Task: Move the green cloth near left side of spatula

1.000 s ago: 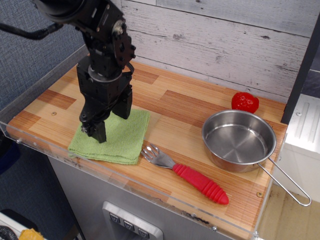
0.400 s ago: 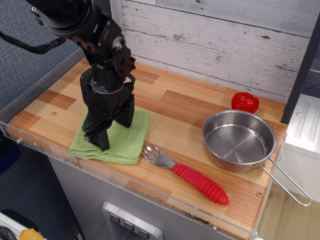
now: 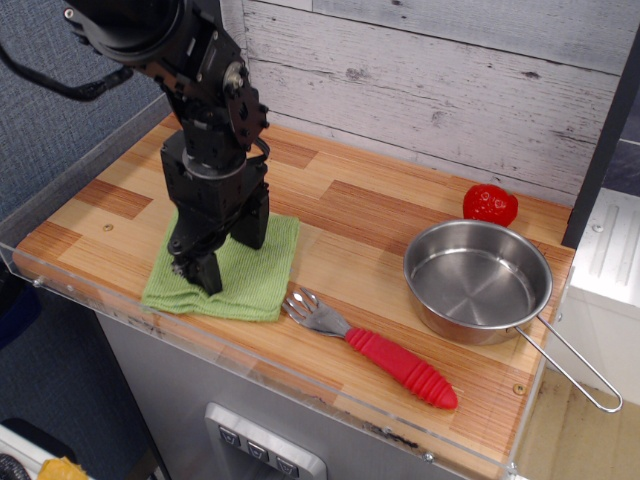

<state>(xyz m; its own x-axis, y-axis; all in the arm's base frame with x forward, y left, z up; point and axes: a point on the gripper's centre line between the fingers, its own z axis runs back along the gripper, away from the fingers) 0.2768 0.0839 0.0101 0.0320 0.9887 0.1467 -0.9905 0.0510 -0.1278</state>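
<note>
Cloth (image 3: 262, 283) lay just left of the spatula (image 3: 372, 347); gripper (image 3: 226, 258), jaws spread, stood on it and could snag it when lifting.

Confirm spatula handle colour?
Bright red, ribbed, on the spatula with a silver metal head. Shows plainly in the only view, observation.image.

light green cloth (image 3: 250, 272), red-handled spatula (image 3: 375, 348)
</note>
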